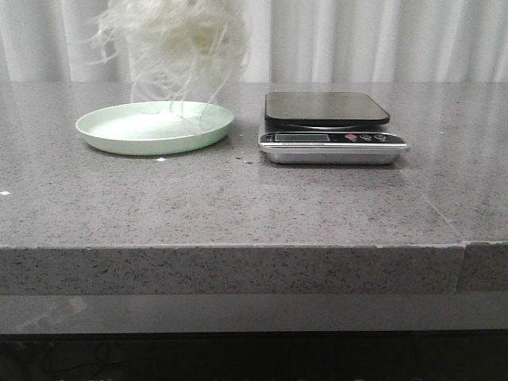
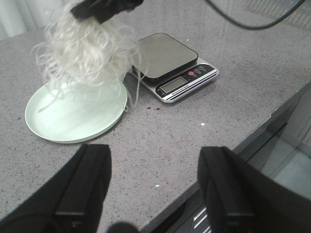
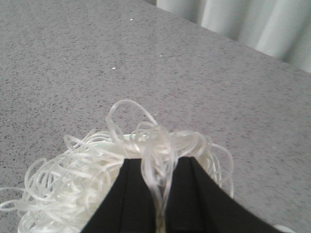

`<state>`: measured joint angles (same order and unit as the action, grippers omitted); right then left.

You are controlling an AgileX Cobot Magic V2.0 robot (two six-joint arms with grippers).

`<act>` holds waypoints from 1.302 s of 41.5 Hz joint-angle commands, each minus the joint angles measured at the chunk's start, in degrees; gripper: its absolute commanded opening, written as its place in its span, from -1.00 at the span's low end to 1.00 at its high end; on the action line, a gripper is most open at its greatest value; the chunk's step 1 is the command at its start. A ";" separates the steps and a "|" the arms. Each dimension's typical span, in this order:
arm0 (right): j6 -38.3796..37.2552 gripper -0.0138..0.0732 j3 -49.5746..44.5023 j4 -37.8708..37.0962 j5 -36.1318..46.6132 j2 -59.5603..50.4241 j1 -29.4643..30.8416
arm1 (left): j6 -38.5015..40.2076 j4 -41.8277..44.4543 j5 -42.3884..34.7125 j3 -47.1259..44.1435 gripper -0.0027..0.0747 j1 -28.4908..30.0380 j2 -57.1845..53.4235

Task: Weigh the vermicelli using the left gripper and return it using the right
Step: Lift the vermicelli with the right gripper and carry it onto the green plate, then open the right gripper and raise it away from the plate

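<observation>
The vermicelli is a fluffy white tangle hanging in the air above the pale green plate, its lowest strands reaching down to the plate. My right gripper is shut on the vermicelli, strands pinched between its black fingers; it shows from the left wrist view above the tangle. My left gripper is open and empty, hovering over the table's front edge, away from the plate. Neither gripper shows in the front view.
A kitchen scale with a dark platter and nothing on it stands right of the plate; it also shows in the left wrist view. A white curtain hangs behind the grey stone table.
</observation>
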<state>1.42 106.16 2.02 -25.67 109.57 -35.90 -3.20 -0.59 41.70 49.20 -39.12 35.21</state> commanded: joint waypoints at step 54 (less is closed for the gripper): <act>-0.79 0.43 10.37 1.94 -19.52 -9.83 1.10 | 0.52 -0.43 -4.30 1.46 0.26 0.21 0.14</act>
<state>0.88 118.67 4.00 -48.92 106.46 -35.06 -3.20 -0.59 41.70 49.20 -39.12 35.21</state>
